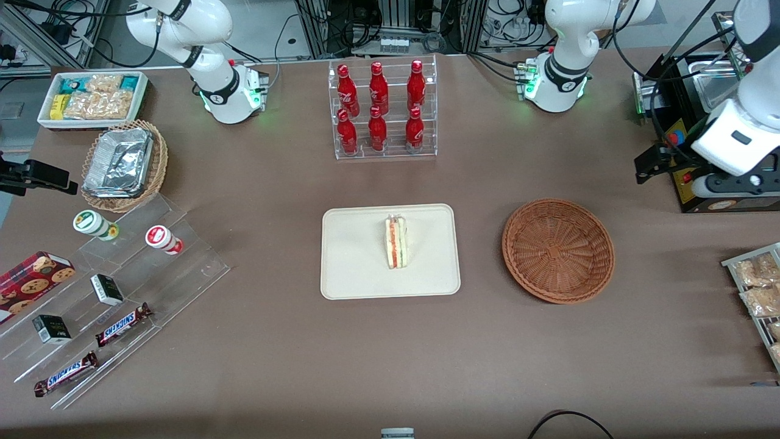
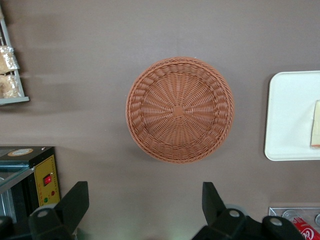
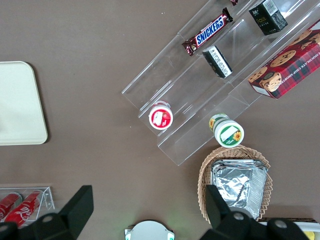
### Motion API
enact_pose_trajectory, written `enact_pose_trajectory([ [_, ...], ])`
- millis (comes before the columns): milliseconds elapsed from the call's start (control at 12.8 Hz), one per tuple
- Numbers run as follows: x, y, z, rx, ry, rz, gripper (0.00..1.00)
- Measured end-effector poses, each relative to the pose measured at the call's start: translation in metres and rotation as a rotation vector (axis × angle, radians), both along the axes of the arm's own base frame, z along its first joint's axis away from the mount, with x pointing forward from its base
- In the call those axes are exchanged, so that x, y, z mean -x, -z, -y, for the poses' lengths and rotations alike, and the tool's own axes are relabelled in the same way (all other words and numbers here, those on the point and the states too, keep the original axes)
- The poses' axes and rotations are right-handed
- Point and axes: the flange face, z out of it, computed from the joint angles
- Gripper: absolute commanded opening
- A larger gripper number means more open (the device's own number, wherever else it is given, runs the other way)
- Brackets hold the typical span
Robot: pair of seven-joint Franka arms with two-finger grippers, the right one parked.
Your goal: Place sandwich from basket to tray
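Left arm's gripper (image 2: pixel 145 210), seen from its own wrist camera: the two dark fingers (image 2: pixel 75 202) stand wide apart with nothing between them, held above bare brown tabletop (image 1: pixel 390 366) and clear of every object. Nearest to the fingers lies the basket (image 2: pixel 180 110), a round reddish-brown wicker bowl resting flat, its woven floor fully exposed (no contents). Beside the basket, toward the parked arm's end and separated from it by a strip of tabletop, sits the cream tray (image 1: pixel 353 256), flat with rounded corners. The sandwich (image 1: pixel 397 242) rests on the tray near its centre, its red-orange and green filling stripe showing along the cut edge; only a corner of the bread appears in the left wrist view. Farther from the front camera than the tray stands a clear rack of red bottles (image 1: pixel 381 110).
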Motion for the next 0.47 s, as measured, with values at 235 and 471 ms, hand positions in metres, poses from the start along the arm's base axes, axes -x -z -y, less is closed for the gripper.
enact_pose_trajectory([
  [235, -0.001, -0.008, -0.011, 0.005, -0.013, 0.019, 1.00],
  [471, -0.004, -0.016, -0.005, 0.006, -0.004, 0.036, 1.00],
])
